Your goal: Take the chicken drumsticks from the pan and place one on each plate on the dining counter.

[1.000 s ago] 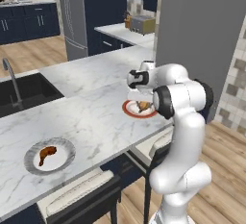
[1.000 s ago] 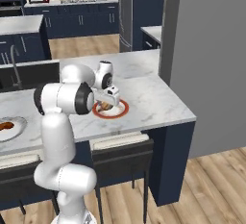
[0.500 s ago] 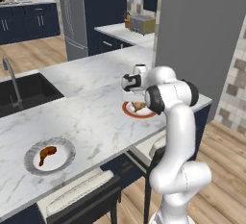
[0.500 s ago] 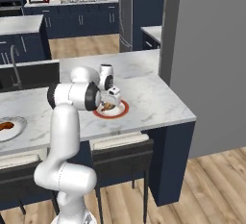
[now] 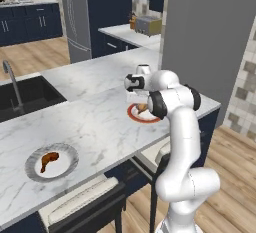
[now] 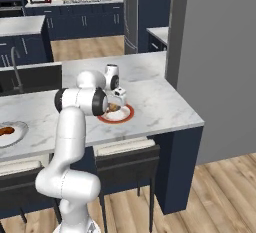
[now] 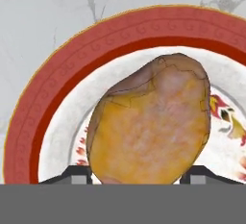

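My gripper (image 7: 135, 177) is shut on a chicken drumstick (image 7: 151, 122), just above the red-orange-rimmed plate (image 7: 57, 83). In the left base view the gripper (image 5: 137, 98) points down at that plate (image 5: 135, 114) near the right end of the dining counter (image 5: 100, 122), with the drumstick (image 5: 142, 108) under it. The right base view shows the same gripper (image 6: 118, 102), drumstick (image 6: 114, 107) and plate (image 6: 127, 115). A second drumstick (image 5: 48, 160) lies on the grey-rimmed plate (image 5: 70, 154) at the counter's front left, also seen as drumstick (image 6: 6, 130) on plate (image 6: 17, 134). The pan is out of view.
A black sink (image 5: 25, 94) with a faucet (image 5: 12, 82) is set into the counter's left part. A grey wall column (image 5: 210, 42) stands right behind the counter's right end. Stools (image 5: 85, 199) are tucked under the front edge. A toaster (image 5: 148, 25) sits on a far counter.
The hand has shifted slightly left and lower over the red-orange-rimmed plate, and the elbow has swung forward. The drumstick stays between the fingers.
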{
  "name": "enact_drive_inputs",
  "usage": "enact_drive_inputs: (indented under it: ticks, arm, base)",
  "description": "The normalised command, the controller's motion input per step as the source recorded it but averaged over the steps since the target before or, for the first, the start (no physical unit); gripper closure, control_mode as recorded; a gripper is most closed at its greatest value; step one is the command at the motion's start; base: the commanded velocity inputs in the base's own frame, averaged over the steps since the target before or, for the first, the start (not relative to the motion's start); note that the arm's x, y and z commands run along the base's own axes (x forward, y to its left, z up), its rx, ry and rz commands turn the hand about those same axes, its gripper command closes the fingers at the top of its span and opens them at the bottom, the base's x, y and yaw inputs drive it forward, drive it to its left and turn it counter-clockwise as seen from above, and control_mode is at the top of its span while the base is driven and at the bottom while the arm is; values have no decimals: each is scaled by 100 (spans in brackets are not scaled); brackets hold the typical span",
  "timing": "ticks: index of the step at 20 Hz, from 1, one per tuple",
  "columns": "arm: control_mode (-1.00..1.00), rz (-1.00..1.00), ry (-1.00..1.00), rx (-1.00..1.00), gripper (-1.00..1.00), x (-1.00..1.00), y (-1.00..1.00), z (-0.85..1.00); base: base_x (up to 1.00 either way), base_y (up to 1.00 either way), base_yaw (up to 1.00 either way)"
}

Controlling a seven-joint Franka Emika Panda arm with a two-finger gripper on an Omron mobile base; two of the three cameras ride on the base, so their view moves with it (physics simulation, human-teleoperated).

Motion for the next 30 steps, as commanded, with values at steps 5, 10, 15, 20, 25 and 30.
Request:
enact_drive_inputs:
  ticks: [5,10,15,20,25,30]
  arm:
    - [-100,0,-7,0,-100,-17,0,0]
    - [-100,0,-13,0,-100,-34,-2,11]
    - [-100,0,-13,1,-100,-37,-5,42]
    - [-100,0,-22,2,-100,-85,-16,38]
    - [-100,0,-20,1,-100,-100,-9,16]
    - [-100,7,-11,0,-100,-100,-5,29]
  base:
    - [0,0,0]
    - [0,0,0]
    - [0,0,0]
    - [0,0,0]
    - [0,0,0]
    - [0,0,0]
